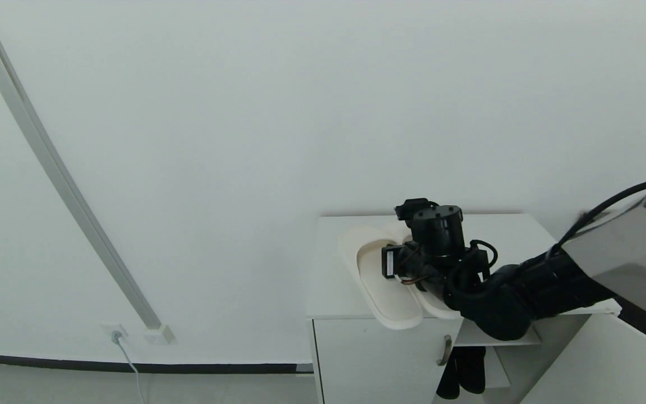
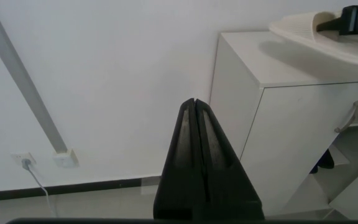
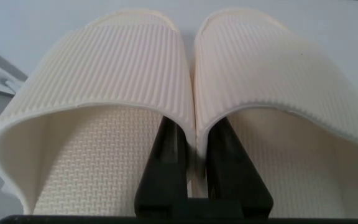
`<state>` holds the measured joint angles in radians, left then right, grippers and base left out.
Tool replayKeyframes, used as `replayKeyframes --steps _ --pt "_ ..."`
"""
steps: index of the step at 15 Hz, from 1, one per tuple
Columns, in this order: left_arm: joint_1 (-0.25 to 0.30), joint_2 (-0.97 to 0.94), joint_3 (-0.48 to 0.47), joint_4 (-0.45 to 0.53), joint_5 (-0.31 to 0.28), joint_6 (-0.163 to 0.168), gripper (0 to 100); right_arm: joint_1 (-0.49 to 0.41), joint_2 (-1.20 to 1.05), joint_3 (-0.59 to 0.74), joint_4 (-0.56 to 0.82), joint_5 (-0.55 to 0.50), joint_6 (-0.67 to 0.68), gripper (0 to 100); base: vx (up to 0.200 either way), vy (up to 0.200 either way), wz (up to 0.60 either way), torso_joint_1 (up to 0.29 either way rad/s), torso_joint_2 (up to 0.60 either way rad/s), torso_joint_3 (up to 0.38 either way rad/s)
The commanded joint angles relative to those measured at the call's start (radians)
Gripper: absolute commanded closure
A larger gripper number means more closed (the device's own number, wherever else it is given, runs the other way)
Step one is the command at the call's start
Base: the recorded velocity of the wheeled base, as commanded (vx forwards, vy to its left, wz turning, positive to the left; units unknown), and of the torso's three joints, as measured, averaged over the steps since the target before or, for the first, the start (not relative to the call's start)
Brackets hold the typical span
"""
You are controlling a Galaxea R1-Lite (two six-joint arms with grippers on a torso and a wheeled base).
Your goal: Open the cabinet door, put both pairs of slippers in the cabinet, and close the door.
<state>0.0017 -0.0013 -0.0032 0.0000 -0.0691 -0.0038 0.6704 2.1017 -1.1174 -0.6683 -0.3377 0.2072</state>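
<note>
1. One door (image 1: 609,365) of the cabinet (image 1: 328,269) stands swung open in the head view, so step one looks done. A dark pair (image 1: 463,373) sits inside, below a shelf (image 1: 499,338); likely the first slippers, already stowed. The cream pair (image 1: 390,292) is held above the cabinet top, heels over the front edge. The right gripper (image 1: 418,247) holds that pair.

2. Left wrist view: the left gripper (image 2: 194,155) has its fingers pressed together with nothing between them. It hangs beside the cabinet, well apart from it. The cream pair shows up above the top, with the right gripper at its opening.

3. Right wrist view: one finger sits inside each slipper of the cream pair. The fingers (image 3: 166,162) pinch the two adjoining inner walls together. The pair is already lifted.

4. Judgement: roughly halfway. Left to do: carry the cream pair down into the cabinet, let go, and shut the door.
</note>
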Motion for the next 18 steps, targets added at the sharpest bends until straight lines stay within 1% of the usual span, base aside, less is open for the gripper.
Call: replayKeyframes --steps 1,3,6,10,16,18 --pt "0.000 0.001 0.000 0.000 0.000 -0.001 100 0.023 -0.129 0.125 -0.048 0.022 0.014 100 0.000 0.000 0.00 0.000 0.00 0.000" --pt "0.000 0.001 0.002 0.000 0.000 -0.001 100 0.046 -0.213 0.234 -0.076 0.048 0.015 100 0.000 0.000 0.00 0.000 0.00 0.000" --pt "0.000 0.001 0.002 0.000 0.000 -0.001 100 0.089 -0.319 0.357 -0.080 0.051 0.017 100 0.000 0.000 0.00 0.000 0.00 0.000" --pt "0.000 0.001 0.002 0.000 0.000 0.001 100 0.107 -0.321 0.393 -0.083 0.052 0.021 100 0.000 0.000 0.00 0.000 0.00 0.000" --pt "0.000 0.001 0.000 0.000 0.000 -0.001 100 0.109 -0.308 0.400 -0.083 0.052 0.020 100 0.000 0.000 0.00 0.000 0.00 0.000" --pt "0.000 0.001 0.000 0.000 0.000 -0.001 100 0.110 -0.307 0.403 -0.083 0.051 0.020 100 -0.200 0.000 0.00 0.002 0.00 0.002"
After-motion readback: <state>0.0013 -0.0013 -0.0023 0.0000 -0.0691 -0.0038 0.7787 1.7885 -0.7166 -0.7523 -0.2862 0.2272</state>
